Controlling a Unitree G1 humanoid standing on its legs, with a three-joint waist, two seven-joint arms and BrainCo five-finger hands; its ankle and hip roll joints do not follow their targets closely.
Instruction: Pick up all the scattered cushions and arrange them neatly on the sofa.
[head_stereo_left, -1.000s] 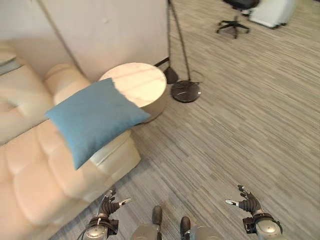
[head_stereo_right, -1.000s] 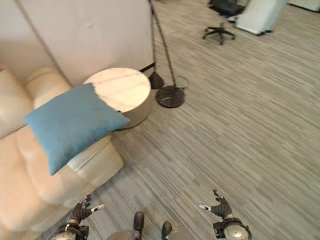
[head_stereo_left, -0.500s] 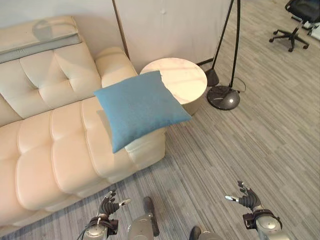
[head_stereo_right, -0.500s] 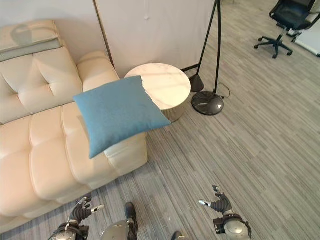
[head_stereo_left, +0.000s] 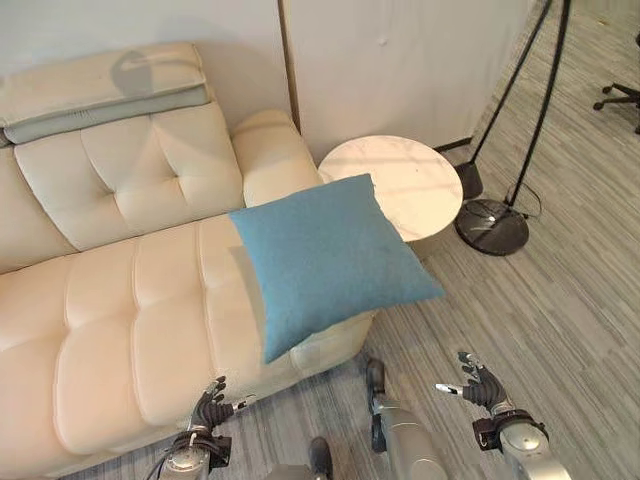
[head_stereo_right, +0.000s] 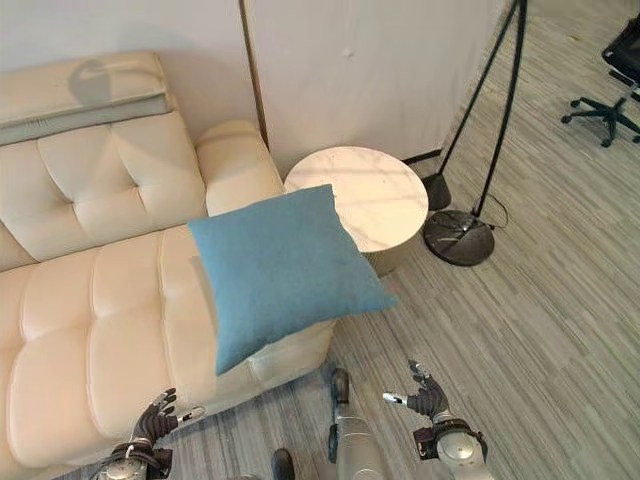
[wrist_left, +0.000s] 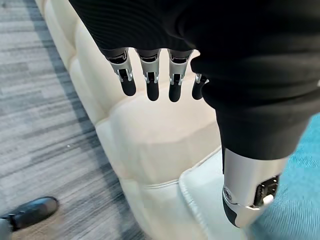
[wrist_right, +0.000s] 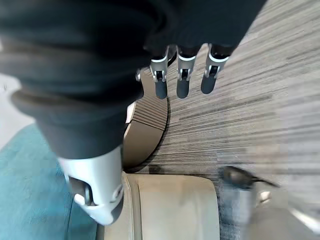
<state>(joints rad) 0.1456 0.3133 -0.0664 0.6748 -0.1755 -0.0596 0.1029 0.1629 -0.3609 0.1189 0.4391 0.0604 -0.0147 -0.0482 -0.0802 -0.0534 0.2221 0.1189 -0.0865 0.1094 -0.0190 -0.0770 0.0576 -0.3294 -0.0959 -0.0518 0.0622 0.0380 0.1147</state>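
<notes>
Fingers of the left hand and right hand hang relaxed and empty, well above the grey striped floor. One square blue fabric cushion lies askew over the cream tufted leather sofa arm, overhanging; next, reach up, grasp and straighten it.

Each hand, left and right, wore a black ribbed cover; silver fingers ended in dark tips, beside a thick silver thumb.
</notes>
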